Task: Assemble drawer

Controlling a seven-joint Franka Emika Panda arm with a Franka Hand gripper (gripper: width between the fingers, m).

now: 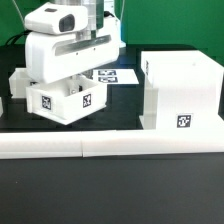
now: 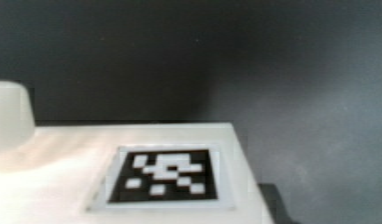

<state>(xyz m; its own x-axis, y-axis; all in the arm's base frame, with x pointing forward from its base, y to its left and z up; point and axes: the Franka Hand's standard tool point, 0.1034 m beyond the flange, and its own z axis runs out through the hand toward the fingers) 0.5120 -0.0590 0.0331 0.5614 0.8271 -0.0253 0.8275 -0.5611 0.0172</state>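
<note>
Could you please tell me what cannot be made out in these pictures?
- Pincer: in the exterior view, the arm hides the fingertips, so open or shut is unclear.
- Small tray: in the exterior view, the arm covers its inside.
- Marker board: in the exterior view, partly behind the arm.
- White part: cut off by the exterior view's left edge.
- Tagged white surface: in the wrist view, blurred and cut off by the edge.

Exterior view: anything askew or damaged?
The tray beneath the arm sits corner-on to the wall bar, while the housing stands roughly square to it. No damage visible.
</note>
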